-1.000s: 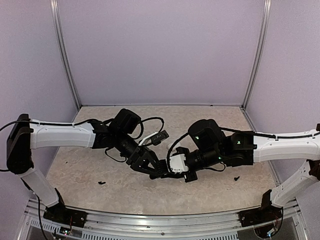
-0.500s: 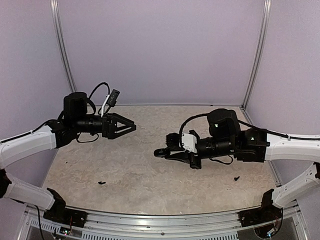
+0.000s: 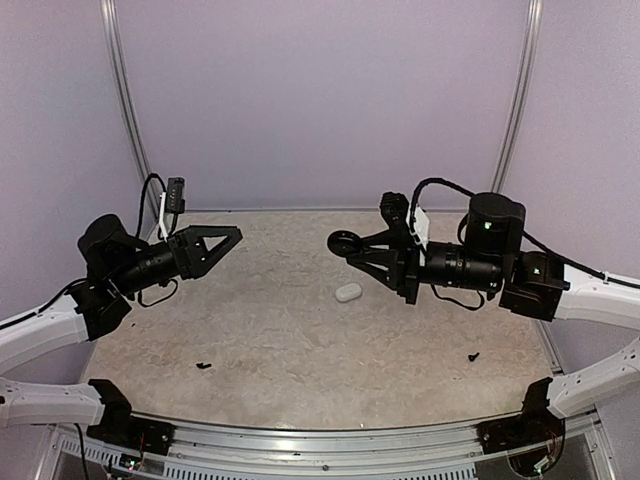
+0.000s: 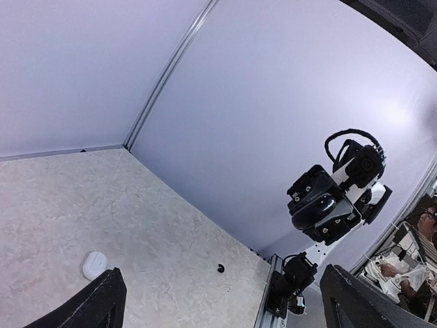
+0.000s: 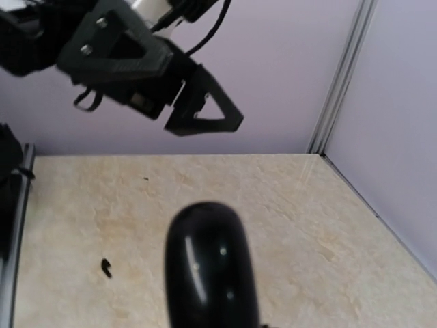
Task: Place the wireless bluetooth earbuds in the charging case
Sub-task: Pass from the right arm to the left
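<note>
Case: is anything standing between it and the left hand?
Nothing visible. The case lies on the table, with bare table between it and the open left hand. The right hand, holding a black disc, hangs raised near the case, off that path.

Left gripper (image 3: pixel 226 244) pulls back from the centre of the table (image 3: pixel 270 345) toward 9 o'clock and lifts, its jaws now spread wide. Right gripper (image 3: pixel 352 247) rises away toward 2 o'clock, carrying the black disc (image 3: pixel 342 242). The charging case (image 3: pixel 348 292), hidden under the arms a second ago, lies exposed at the centre.
</note>
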Controlling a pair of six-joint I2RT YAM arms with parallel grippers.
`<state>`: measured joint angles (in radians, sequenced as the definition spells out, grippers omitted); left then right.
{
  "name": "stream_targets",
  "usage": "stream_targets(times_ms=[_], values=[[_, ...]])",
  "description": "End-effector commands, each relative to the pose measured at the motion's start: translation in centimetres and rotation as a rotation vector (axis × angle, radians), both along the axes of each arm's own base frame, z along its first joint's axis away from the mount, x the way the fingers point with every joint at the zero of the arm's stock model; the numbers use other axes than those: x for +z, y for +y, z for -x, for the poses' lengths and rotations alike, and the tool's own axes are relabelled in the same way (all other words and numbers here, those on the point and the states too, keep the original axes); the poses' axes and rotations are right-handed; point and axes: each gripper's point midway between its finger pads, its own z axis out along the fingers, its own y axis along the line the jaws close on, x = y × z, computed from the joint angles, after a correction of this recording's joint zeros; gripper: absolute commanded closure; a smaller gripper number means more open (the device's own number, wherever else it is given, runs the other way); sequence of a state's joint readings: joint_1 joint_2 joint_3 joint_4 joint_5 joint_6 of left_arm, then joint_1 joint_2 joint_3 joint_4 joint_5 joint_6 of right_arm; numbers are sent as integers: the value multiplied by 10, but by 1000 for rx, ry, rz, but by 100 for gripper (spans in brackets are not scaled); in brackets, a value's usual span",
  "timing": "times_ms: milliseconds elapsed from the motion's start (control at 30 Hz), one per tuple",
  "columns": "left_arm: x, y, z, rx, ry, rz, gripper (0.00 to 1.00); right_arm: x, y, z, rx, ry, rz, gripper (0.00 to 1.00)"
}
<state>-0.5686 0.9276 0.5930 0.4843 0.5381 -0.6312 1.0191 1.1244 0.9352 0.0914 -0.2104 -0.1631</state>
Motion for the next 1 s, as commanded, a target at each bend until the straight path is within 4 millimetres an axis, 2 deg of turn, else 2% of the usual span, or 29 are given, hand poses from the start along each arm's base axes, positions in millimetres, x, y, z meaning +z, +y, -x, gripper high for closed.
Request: stream_targets(times_ms=[0,100,267,400,500,567,667,800,967], values=[[16,-23,17,-56,-104,-8,1,11,0,-2,9,49,-66,100],[14,-39,22,-27,-144,-53,2,11,-4,-18,-84,51,-70,100],[12,-60,18,-4,-88,-34,12,-2,-9,-48,-249,-1,-10,100],[10,-72,14,-30,-10,21,20,-19,0,-57,-348,-118,124,100],[7,-83,14,-34,-5,16,21,-28,7,-61,-411,-182,194,100],[4,-87,12,-33,-6,-5,23,-29,13,-60,-402,-184,207,100],[1,-86,16,-28,-148,-85,24,-26,22,-50,-326,-145,188,100],[5,-71,25,14,-348,-189,21,-21,33,-27,-139,-42,148,100],[8,-71,30,-6,-417,-277,23,-21,38,0,82,102,112,100]])
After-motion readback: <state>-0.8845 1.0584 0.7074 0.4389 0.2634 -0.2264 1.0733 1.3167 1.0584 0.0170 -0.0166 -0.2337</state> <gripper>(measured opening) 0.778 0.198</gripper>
